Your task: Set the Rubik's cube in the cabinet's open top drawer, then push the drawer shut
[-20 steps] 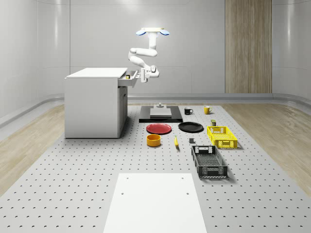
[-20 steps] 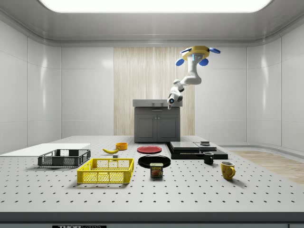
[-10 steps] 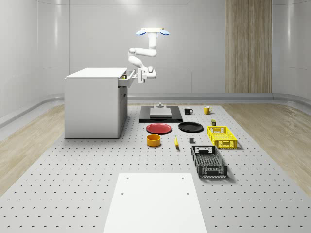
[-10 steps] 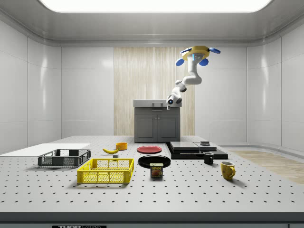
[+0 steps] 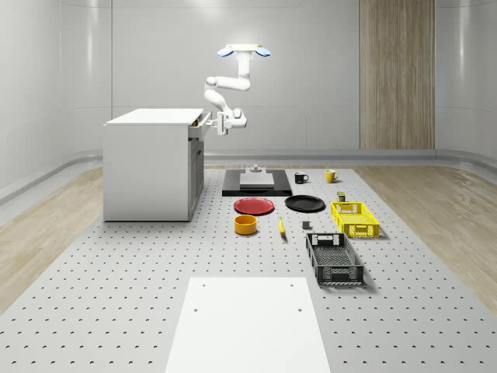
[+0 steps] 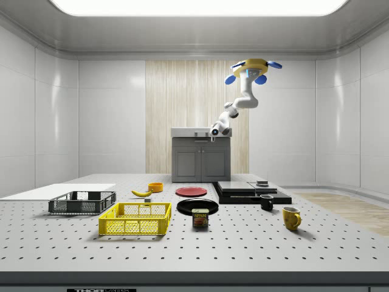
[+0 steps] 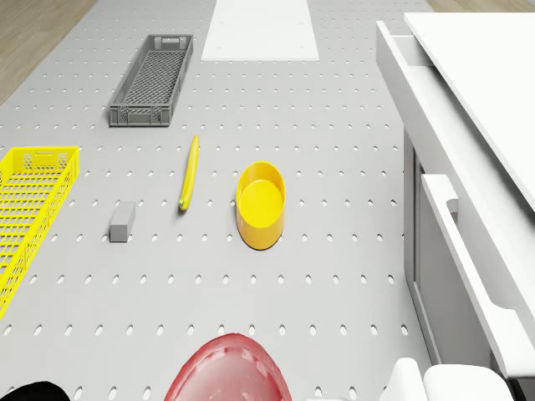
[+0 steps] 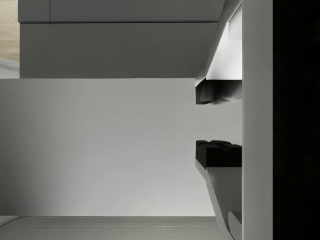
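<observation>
Two fingers (image 8: 218, 154) of the claw (image 8: 218, 123) stand apart with a modest gap and nothing between them. Their tips are at the drawer front (image 8: 100, 145), pushing.

Drawer (image 5: 203, 120) juts well out from the cabinet (image 5: 147, 167), so still about half open. Cube is judged to lie inside, behind the claw's contact; cannot confirm.

Drone (image 5: 244, 51) hovers above and behind the claw, beside the cabinet.

Risks:
- Contact looks off-centre in the side view, so the drawer may skew and bind.
- Tips may slide off the plain face.
- Push reaction may shove the hovering drone back.
- Cube could snag under the cabinet top.

Far below the claw: bowl (image 7: 261, 205), banana (image 7: 190, 173).
</observation>
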### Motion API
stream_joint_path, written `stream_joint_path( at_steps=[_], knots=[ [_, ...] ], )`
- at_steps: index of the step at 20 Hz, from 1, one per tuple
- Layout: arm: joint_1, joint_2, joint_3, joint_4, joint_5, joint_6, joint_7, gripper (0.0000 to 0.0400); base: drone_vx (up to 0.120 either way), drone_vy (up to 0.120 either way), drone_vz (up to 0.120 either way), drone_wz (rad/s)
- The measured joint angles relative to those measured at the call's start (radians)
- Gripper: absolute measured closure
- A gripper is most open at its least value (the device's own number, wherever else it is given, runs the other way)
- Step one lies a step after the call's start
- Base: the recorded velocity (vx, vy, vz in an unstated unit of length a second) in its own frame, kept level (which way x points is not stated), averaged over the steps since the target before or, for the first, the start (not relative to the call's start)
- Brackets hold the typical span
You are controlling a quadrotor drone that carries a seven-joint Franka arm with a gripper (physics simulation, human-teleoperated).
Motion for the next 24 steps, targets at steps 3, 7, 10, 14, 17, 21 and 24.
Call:
stream_joint_path(
  at_steps=[3,7,10,14,17,21,24],
  knots=[
    [-0.007,-0.001,-0.004,0.031,-0.002,0.027,-0.004,0.0295,0.0,0.0,0.0,0.0],
    [-0.017,0.0,-0.014,0.078,-0.004,0.067,-0.006,0.0295,0.0,0.0,0.0,0.0],
    [-0.021,0.0,-0.019,0.099,-0.006,0.086,-0.006,0.0295,0.0,-0.013,0.0,0.0],
    [-0.024,-0.001,-0.024,0.115,-0.006,0.101,-0.004,0.0295,0.0,-0.09,0.0,0.0],
    [-0.027,-0.002,-0.027,0.121,-0.004,0.108,-0.002,0.0295,0.0,-0.067,0.0,0.0],
    [-0.028,-0.002,-0.03,0.127,-0.003,0.113,-0.004,0.0295,0.0,-0.12,0.0,0.0],
    [-0.028,-0.001,-0.027,0.13,-0.005,0.114,-0.012,0.0295,0.0,-0.04,0.0,0.0]
  ],
)
